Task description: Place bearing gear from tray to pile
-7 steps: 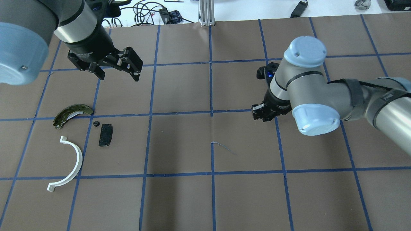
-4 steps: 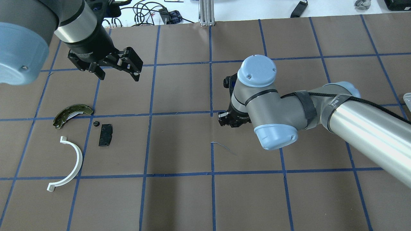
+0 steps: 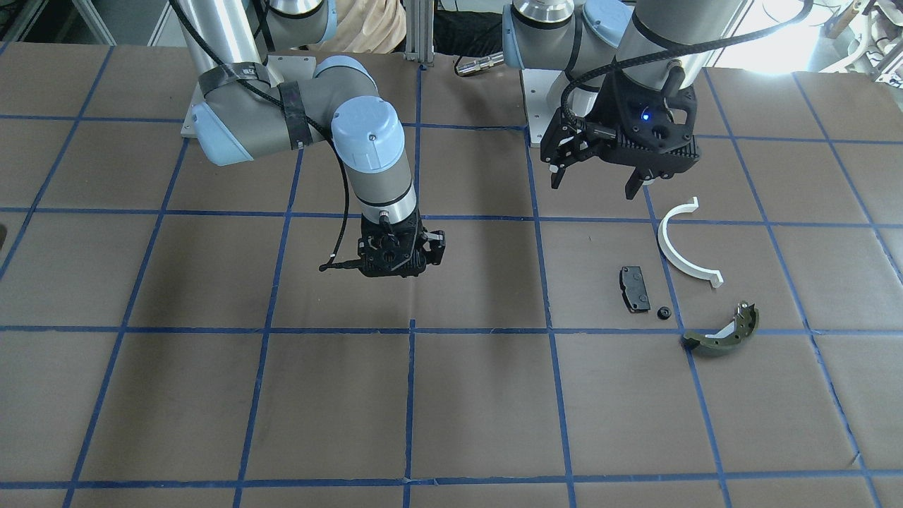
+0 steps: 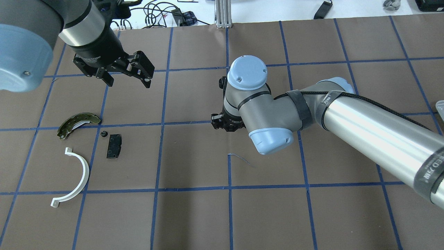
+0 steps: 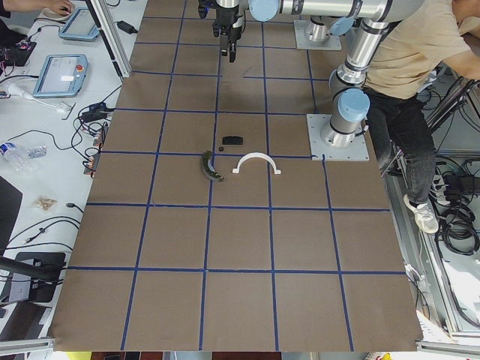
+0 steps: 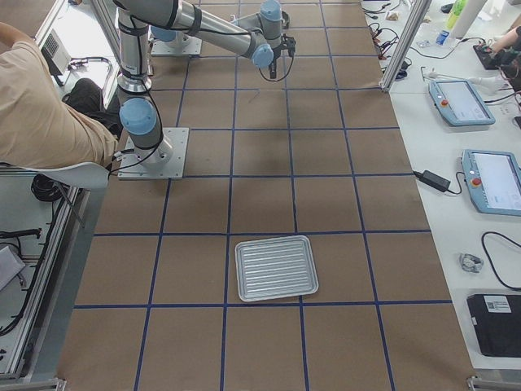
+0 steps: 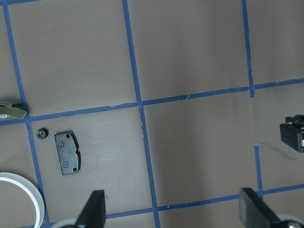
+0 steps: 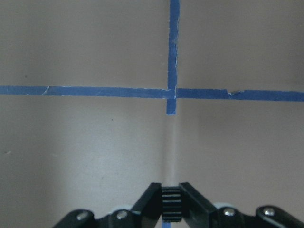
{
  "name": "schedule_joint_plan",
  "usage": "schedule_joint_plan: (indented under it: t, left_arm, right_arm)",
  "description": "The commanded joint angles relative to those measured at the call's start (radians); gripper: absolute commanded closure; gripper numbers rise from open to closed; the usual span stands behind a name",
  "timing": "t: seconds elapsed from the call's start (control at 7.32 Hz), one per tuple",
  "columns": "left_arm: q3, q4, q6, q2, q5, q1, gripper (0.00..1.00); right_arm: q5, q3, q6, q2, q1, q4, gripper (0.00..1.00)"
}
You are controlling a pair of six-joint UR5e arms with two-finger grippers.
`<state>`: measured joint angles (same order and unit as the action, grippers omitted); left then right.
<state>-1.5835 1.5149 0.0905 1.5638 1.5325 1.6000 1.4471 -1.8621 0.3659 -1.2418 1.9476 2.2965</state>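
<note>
One gear (image 8: pixel 171 205), seemingly, pinched by right gripper (image 8: pixel 171 191), left gripper (image 4: pixel 129 82) spread

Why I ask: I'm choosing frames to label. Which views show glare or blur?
Exterior front-facing: blown-out glare in the top right corner. Left wrist-mounted: the left hand shows slightly soft fingers at the bottom edge. Right wrist-mounted: even light, the gear in the right hand shows clear teeth.

Brown-papered table (image 4: pixel 194 215) gridded with blue tape (image 4: pixel 229 188), white benches (image 6: pixel 444 212) alongside, perhaps window glare (image 3: pixel 783 28) behind.
</note>
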Motion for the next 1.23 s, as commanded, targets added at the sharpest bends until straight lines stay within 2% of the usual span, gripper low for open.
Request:
schedule_joint_plan:
  t: [0.0, 0.41, 0.55, 0.68, 0.82, 0.96, 1.09]
  left_arm:
    - [0.000, -0.001, 0.000, -0.001, 0.000, -0.002, 0.00]
    - [0.000, 0.002, 0.000, -0.001, 0.000, -0.002, 0.00]
    - [0.000, 0.002, 0.001, 0.001, -0.002, -0.002, 0.00]
    - [0.000, 0.002, 0.002, 0.001, -0.003, -0.002, 0.00]
    - [0.000, 0.002, 0.002, 0.001, -0.002, -0.002, 0.00]
    - [0.000, 0.002, 0.002, 0.001, -0.003, -0.002, 0.00]
    - [0.000, 0.001, 0.002, 0.001, -0.006, -0.002, 0.00]
  right_arm:
    - [-0.040, -0.005, 0.030, 0.010, 0.007, 0.006, 1.00]
    - [-0.042, -0.008, 0.031, 0.041, 0.028, 0.039, 0.76]
    - [-0.042, -0.032, 0.031, 0.044, 0.028, 0.056, 0.40]
    - [-0.040, -0.051, 0.045, 0.042, 0.025, 0.123, 0.00]
    - [-0.033, -0.030, 0.004, 0.010, -0.004, 0.121, 0.00]
    - [-0.031, -0.028, -0.160, -0.017, -0.060, 0.091, 0.00]
    - [-0.031, -0.029, -0.315, -0.065, -0.138, -0.016, 0.00]
